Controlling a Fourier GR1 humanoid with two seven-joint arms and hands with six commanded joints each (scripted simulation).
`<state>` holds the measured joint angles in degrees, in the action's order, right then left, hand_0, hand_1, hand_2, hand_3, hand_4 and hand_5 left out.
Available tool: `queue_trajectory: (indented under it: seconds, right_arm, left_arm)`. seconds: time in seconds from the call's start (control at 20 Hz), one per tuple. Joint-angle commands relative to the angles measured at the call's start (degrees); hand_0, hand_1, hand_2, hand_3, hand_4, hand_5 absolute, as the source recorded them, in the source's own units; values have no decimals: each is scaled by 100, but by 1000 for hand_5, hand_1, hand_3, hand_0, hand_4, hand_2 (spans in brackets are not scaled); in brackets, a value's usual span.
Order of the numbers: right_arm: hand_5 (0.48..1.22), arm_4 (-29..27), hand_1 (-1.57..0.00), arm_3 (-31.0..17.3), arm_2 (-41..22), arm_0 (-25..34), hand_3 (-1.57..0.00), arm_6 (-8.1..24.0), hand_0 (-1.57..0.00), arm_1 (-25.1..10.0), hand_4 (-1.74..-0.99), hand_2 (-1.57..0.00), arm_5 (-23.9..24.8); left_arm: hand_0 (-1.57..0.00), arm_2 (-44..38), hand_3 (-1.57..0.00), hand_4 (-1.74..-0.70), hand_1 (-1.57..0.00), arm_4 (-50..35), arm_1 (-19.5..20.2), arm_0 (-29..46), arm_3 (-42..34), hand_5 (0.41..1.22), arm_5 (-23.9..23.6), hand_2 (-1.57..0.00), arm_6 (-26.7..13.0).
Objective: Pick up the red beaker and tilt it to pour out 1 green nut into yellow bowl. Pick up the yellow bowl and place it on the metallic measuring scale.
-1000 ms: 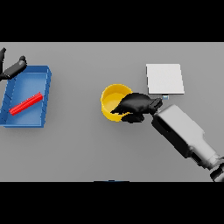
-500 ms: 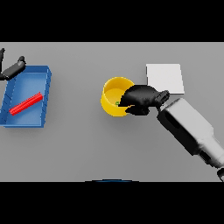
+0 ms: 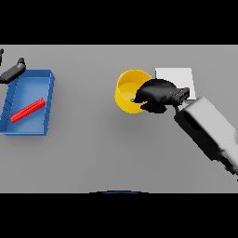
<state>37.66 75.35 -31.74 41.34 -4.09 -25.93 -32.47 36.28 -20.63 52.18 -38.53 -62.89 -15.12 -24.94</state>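
Note:
My right hand [image 3: 157, 95] is curled over the right rim of the yellow bowl [image 3: 128, 88], gripping it. A small green nut [image 3: 132, 99] lies inside the bowl, just left of the fingers. The metallic measuring scale [image 3: 175, 77], a pale square plate, sits right behind the hand, partly hidden by it. The red beaker [image 3: 27, 110] lies on its side in the blue tray [image 3: 44, 83] at the far left. My left hand [image 3: 12, 71] hovers at the tray's far left corner, fingers relaxed and holding nothing.
The blue tray takes up the left side of the grey table [image 3: 88, 153]. My right forearm [image 3: 209, 130] slants in from the lower right.
My right hand has carried the yellow bowl away from me and slightly right, closer to the scale. The left hand and the tray have stayed put.

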Motion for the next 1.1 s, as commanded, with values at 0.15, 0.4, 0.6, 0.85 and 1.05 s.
queue_trajectory:
  seconds: [0.15,0.4,0.6,0.85,1.05]
  right_arm:
    - [1220,101,-1556,-251,183,146,-1383,202,-1529,-219,-1725,-1569,141]
    - [1221,238,-1566,-925,326,315,-1342,4,-1557,-427,-1724,-1570,490]
    - [1221,231,-1554,-1183,334,389,-1328,-246,-1565,-517,-1725,-1571,581]
    - [1221,323,-1425,-2216,558,500,-1491,-153,-1529,-522,-1729,-1496,993]
    - [1221,418,-1344,-2791,581,644,-1538,-151,-1500,-449,-1730,-1429,1161]
  left_arm:
    - [1,-34,1,-792,1,-26,51,-17,-31,754,43,1,29]
    - [1,-10,1,-801,1,26,-55,-90,136,754,30,1,-32]
    - [1,-90,1,-808,1,-49,52,-23,34,752,15,1,-1]
    - [1,-97,1,-830,1,-120,123,84,-208,767,-104,1,-239]
    - [1,-71,1,-842,1,-108,153,94,-265,775,-104,1,-317]
